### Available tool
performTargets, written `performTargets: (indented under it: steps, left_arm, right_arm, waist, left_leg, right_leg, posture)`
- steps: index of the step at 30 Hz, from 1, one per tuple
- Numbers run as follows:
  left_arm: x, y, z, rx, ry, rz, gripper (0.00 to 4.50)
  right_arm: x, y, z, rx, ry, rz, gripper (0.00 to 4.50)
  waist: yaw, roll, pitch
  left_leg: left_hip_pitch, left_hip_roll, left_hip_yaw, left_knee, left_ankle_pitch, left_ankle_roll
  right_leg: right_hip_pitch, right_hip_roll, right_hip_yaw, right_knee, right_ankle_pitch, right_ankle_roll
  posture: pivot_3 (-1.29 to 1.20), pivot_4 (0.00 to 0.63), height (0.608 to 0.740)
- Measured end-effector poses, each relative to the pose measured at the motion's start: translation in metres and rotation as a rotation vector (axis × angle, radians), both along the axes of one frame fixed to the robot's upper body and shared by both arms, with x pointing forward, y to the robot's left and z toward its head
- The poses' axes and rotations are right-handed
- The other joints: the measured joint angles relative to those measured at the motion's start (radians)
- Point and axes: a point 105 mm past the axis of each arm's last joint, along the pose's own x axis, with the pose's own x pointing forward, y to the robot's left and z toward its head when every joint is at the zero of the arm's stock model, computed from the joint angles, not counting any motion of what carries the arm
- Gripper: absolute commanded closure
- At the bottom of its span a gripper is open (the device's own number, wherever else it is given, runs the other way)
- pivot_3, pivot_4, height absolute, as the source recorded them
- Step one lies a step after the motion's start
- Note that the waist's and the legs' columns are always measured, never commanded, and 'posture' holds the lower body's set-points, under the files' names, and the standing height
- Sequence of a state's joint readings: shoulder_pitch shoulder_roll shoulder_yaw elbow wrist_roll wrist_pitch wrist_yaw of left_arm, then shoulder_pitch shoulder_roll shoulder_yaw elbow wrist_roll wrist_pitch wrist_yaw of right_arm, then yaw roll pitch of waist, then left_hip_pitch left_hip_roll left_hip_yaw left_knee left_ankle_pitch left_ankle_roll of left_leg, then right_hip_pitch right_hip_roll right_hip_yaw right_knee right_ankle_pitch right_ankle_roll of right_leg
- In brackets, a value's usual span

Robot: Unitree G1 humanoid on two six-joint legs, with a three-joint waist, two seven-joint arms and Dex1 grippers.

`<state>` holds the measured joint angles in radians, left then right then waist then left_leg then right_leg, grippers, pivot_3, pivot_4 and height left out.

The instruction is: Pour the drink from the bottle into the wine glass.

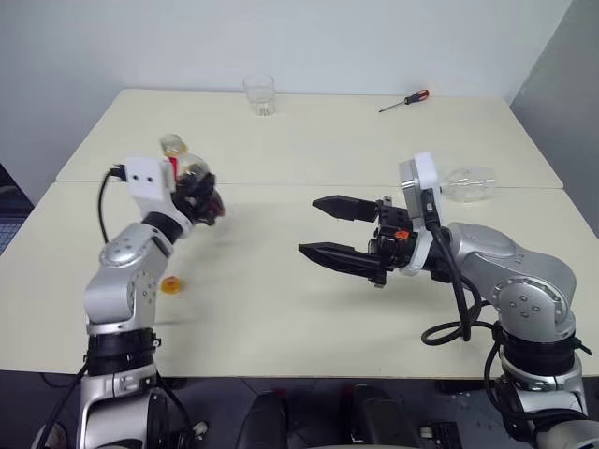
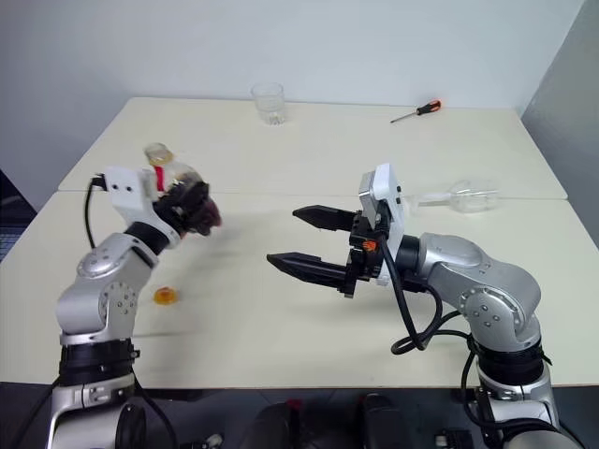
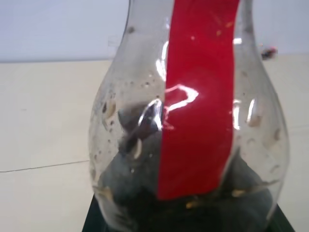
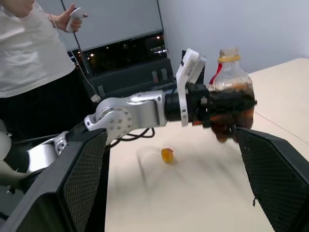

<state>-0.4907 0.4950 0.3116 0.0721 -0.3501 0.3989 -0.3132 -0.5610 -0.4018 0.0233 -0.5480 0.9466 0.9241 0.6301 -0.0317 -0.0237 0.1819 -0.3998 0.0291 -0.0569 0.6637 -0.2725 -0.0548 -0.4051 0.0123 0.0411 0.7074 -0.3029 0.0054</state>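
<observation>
table (image 1: pixel 309 309): big cream top, everything sits on it or hangs over it. A seam runs left to right across the middle.

right gripper (image 1: pixel 323 229): empty, the two black fingers spread wide apart, lying level and pointing left over the middle of the table. Nothing between them.

left gripper (image 2: pixel 192 208): clamped on the bottle's lower body, lifted off the table on the left side.

bottle (image 4: pixel 231 92): upright-ish in that grip, long axis close to vertical, mouth pointing up and leaning a little toward the far side. The cap is already off, so the neck is open, with just the yellow ring left under it.

drink (image 4: pixel 236 113): dark stuff sitting in the lower part of the bottle, so none of it looks poured yet.

wine glass (image 1: pixel 465 183): here's the snag, it's lying on its side at the far right, just beyond the right arm. Bowl points right, stem points left, long axis running left to right. Well apart from the bottle.

cap (image 1: pixel 170 285): small orange thing on the table near the left arm, looks like the bottle's cap.

step: I'd say bottle's opened and held, pour not started.

next move: my guess is that glass needs standing up first, probably a job for the free right gripper, then bring the bottle's mouth over the bowl and tip slowly.
</observation>
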Motion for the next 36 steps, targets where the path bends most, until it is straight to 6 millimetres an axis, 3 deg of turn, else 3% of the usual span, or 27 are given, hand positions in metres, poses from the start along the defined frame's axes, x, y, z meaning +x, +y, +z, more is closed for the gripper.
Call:
performTargets:
  steps: [4, 16, 22, 36]
  left_arm:
    - [0.001, 0.034, 0.001, 0.005, -0.041, 0.121, 3.18]
    - [0.004, 0.087, -0.061, -0.029, 0.033, 0.305, 3.18]
    - [0.01, 0.092, -0.063, -0.058, 0.006, 0.307, 3.18]
    - [0.016, 0.092, -0.063, -0.078, 0.001, 0.307, 3.18]
  right_arm:
    - [-0.002, 0.002, 0.002, 0.012, -0.002, 0.016, 0.0]
    - [-0.001, 0.011, 0.002, 0.026, -0.031, 0.001, 0.0]
    - [0.004, 0.013, 0.0, 0.014, -0.058, -0.034, 0.0]
    - [0.036, 0.004, -0.019, -0.111, -0.113, -0.236, 0.0]
  waist:
    - [0.0, 0.0, 0.0]
    - [0.002, -0.001, -0.001]
    - [0.001, -0.002, -0.001]
    - [0.001, -0.002, -0.001]
  left_leg:
    - [0.0, 0.001, 0.0, -0.001, 0.0, 0.0]
    - [0.0, 0.0, 0.0, 0.0, 0.0, 0.0]
    - [0.001, 0.0, 0.0, 0.0, 0.0, 0.0]
    - [0.001, 0.0, 0.0, 0.0, 0.0, 0.0]
  right_leg:
    - [0.0, -0.001, 0.0, -0.001, 0.0, 0.0]
    - [0.0, -0.003, -0.002, -0.001, 0.0, 0.0]
    - [0.0, -0.003, -0.003, 0.002, 0.0, 0.0]
    - [0.0, -0.003, -0.003, 0.004, 0.0, 0.0]
  posture:
    - [0.0, 0.15, 0.74]
    - [0.0, 0.15, 0.74]
    - [0.0, 0.15, 0.74]
    - [0.0, 0.15, 0.74]
